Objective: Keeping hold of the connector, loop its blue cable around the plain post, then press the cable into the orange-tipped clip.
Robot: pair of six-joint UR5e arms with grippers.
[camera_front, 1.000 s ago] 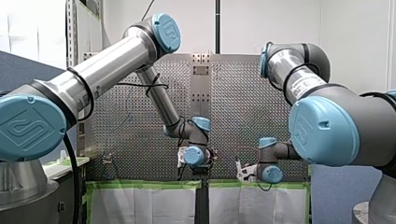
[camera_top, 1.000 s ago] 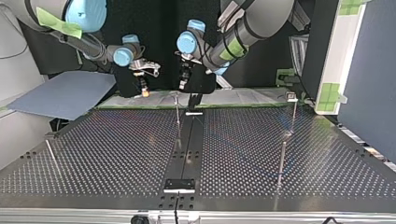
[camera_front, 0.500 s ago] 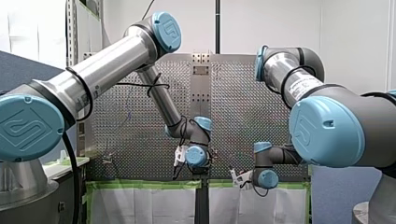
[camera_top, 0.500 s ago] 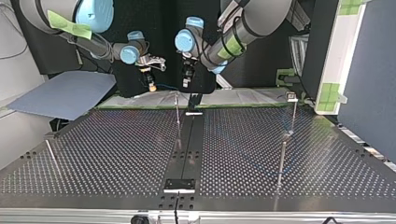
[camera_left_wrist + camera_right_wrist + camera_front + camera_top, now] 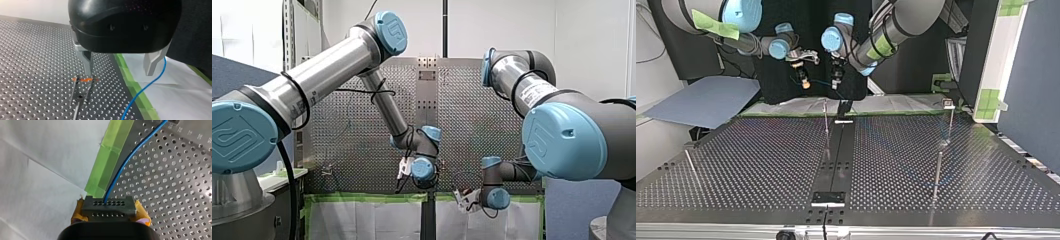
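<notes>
My right gripper (image 5: 110, 211) clamps the connector (image 5: 108, 205), its long axis spanning the pads, blue cable (image 5: 125, 162) leading ahead along the table's (image 5: 180, 182) taped edge; my left gripper (image 5: 120, 65) gapes.

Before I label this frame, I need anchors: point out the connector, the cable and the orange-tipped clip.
Connector (image 5: 108, 206): right wrist view, centre of its dark holed face.
Cable (image 5: 124, 163): right wrist view, midway along its blue run.
Clip (image 5: 85, 80): left wrist view, its orange tip.
</notes>
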